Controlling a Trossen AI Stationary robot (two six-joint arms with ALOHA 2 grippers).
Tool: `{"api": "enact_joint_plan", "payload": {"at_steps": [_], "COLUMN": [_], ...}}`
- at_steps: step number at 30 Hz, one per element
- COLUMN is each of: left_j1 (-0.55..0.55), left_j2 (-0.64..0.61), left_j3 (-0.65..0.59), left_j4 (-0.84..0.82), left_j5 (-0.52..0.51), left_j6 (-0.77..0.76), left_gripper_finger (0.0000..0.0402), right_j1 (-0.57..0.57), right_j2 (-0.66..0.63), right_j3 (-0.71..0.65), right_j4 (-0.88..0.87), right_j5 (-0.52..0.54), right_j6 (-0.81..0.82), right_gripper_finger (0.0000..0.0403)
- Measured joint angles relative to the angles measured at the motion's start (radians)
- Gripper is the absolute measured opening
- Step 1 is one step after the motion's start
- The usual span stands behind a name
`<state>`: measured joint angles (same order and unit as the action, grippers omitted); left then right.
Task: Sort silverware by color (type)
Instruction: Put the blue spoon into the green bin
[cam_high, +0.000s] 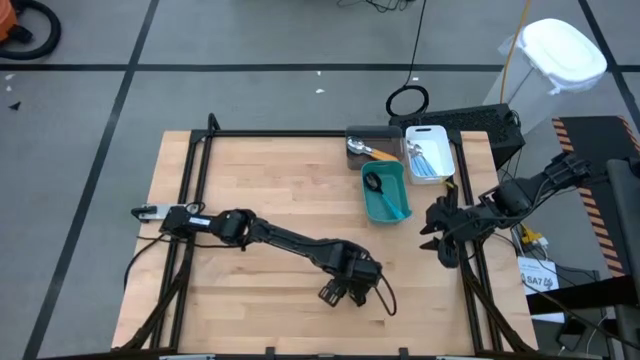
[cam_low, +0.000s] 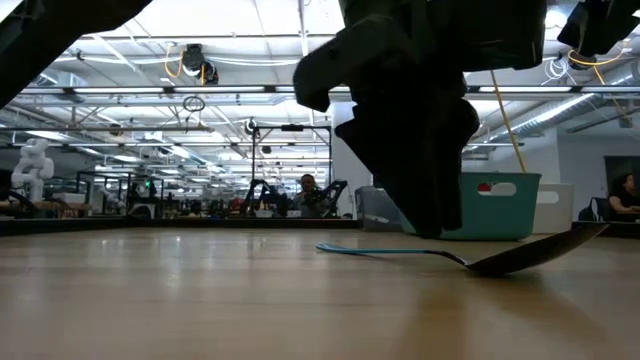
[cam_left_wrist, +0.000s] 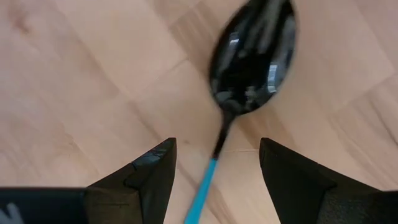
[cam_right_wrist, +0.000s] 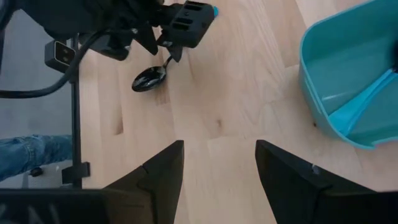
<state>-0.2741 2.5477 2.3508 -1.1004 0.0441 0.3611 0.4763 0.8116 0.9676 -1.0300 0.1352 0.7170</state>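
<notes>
Near the table's front edge we see one black spoon (cam_left_wrist: 252, 59) left between the left gripper (cam_high: 343, 292)'s open jaws; right gripper (cam_high: 436, 238) open, empty; bins (cam_high: 385, 193) hold the rest.

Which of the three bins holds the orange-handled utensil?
The gray bin, farthest left of the three. The white bin beside it holds light-blue-handled pieces; the teal bin, nearer the table's middle, holds a dark utensil.

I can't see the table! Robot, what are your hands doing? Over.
Left hand open, straddling black spoon on table. Right hand open, empty, waiting near teal bin. Nothing blocking.
</notes>
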Motion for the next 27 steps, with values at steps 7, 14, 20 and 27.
{"api": "enact_joint_plan", "payload": {"at_steps": [7,14,20,27], "left_j1": [-0.008,-0.008,-0.008,-0.006], "left_j2": [0.005,0.025,0.043,0.058], "left_j3": [0.001,0.003,0.002,0.005], "left_j4": [0.0,0.0,-0.005,0.002], "left_j5": [0.0,0.0,-0.01,-0.011], "left_j6": [0.059,0.052,0.048,0.048], "left_gripper_finger": [0.0208,0.0148,0.0132,0.0127], "right_j1": [0.0,0.0,0.0,0.0], "right_j2": [0.0,0.0,0.0,0.0], "right_j3": [0.0,0.0,0.0,0.0], "right_j4": [0.0,0.003,0.005,0.008], "right_j5": [0.004,0.023,0.022,0.023], "right_j6": [0.0,0.003,0.007,0.003], "right_gripper_finger": [0.0192,0.0192,0.0192,0.0192]}}
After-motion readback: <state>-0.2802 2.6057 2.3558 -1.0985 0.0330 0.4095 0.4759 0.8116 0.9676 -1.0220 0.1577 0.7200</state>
